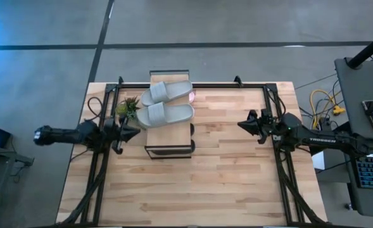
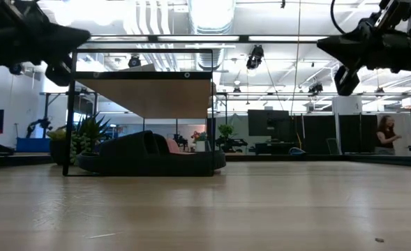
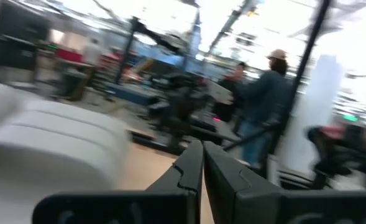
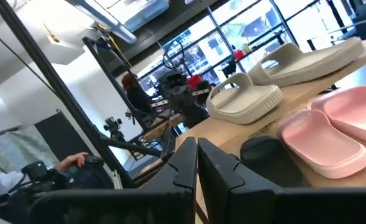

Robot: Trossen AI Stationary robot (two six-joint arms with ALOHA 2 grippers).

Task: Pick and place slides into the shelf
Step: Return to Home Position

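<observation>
**Both claws closed and empty; the slides lie on and under the shelf**

In the high view the shelf (image 1: 168, 136) stands a little left of the centre, about midway up the frame, on the wooden table (image 1: 224, 183). Two grey slides (image 1: 167, 92) lie crosswise on its plank top, one next to the other and touching. A small patch of pink shows from under the plank at the right end of the upper grey slide. A green plant (image 1: 128, 107) stands just beside the left side of the shelf.

In the low view the black slides (image 2: 146, 155) lie on the table under the plank, inside the thin black frame, left of the centre of the frame. A bit of pink is visible behind them. The right wrist view shows the pink slides (image 4: 322, 142) as a pair, close together, with one black slide just beside them.

The left gripper (image 1: 134, 131) is at the centre left of the high view, near the lower left corner of the shelf and pointing toward it. Its two fingers are pressed together with only a thin line between them, and they hold nothing. The right gripper (image 1: 241, 124) is right of the centre, well apart from the shelf, also pointing toward it. Its fingers are closed in the same way and empty.

In the low view both arms hang high over the table, in the upper corners. A person (image 2: 385, 136) stands far behind at the right edge.
</observation>
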